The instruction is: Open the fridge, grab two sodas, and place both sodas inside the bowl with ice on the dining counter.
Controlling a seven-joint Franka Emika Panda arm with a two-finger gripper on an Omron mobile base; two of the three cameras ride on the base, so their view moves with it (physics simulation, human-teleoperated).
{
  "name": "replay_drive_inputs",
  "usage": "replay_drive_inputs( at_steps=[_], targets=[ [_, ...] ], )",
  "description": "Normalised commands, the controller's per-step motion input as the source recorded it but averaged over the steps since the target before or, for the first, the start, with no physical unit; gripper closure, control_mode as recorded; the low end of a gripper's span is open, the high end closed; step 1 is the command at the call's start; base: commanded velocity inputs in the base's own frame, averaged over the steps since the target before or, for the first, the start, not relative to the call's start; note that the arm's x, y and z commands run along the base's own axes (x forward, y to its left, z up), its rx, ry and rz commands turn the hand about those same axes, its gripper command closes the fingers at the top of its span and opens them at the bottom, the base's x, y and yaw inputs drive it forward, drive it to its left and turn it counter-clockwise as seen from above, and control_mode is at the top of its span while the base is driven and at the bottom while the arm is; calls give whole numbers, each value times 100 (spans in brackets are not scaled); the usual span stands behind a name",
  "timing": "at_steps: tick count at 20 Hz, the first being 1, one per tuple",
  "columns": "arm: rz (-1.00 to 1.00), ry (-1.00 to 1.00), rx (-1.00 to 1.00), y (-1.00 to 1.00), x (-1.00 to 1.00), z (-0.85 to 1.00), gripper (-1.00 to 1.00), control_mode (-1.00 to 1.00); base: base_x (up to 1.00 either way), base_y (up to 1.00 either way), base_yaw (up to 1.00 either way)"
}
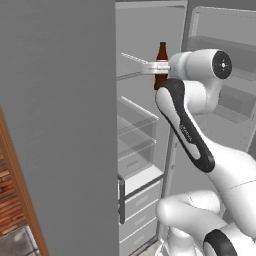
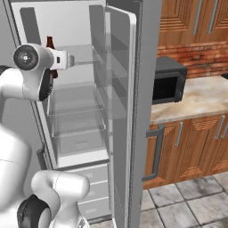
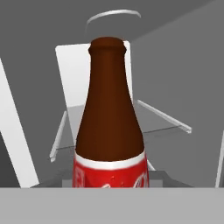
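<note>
1. Inside the open fridge [image 1: 140,125], at upper-shelf height, you see the cola bottle [image 1: 161,62] upright
2. Your claw [image 1: 156,67] is clamped on the bottle's labelled body

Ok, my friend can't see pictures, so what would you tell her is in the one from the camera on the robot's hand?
A dark-brown cola bottle with a red label stands upright very close to the camera. Behind it is the white inside of the open fridge, with a glass shelf behind the bottle.
</note>
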Motion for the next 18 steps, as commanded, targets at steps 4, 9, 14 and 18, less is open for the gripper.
replay_drive_inputs(
  at_steps=[4, 9, 14, 18],
  targets=[
    [0, 13, 0, -2, -81, -5, 100, -100, 0, 0, 0],
    [0, 15, 0, -2, -84, -8, 100, -100, 0, 0, 0],
    [0, 16, 0, -3, -83, -24, 100, -100, 0, 0, 0],
    [0, 16, 0, -11, -73, -45, 100, -100, 0, 0, 0]
  ],
)
